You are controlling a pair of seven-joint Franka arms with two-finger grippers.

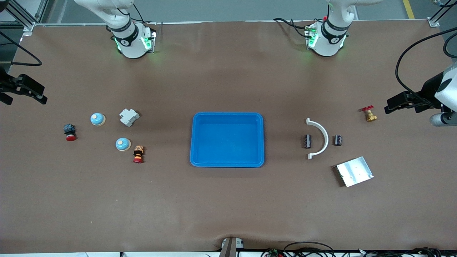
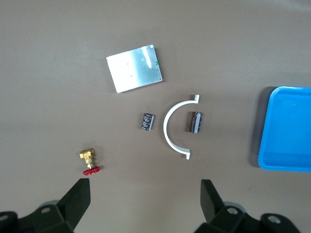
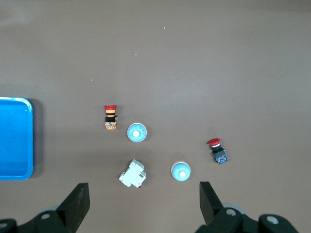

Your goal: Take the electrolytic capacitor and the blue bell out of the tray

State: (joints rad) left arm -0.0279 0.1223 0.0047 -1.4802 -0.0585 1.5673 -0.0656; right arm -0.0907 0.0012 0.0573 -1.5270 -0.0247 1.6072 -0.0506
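From where I sit this looks done: the tray [image 1: 227, 139] sits empty mid-table, both bells [image 1: 97, 119] lie out toward the right arm's end and both capacitors [image 1: 307, 141] toward the left arm's end. Left tool [image 2: 145, 200] and right tool [image 3: 144, 203] hover with fingers wide apart, holding nothing. No readable writing or labels anywhere.

No readable text anywhere I look, faint pale print on the two small black cylindrical capacitors [image 2: 147, 121] too small for me to make out, no legible labels, brands or numbers elsewhere
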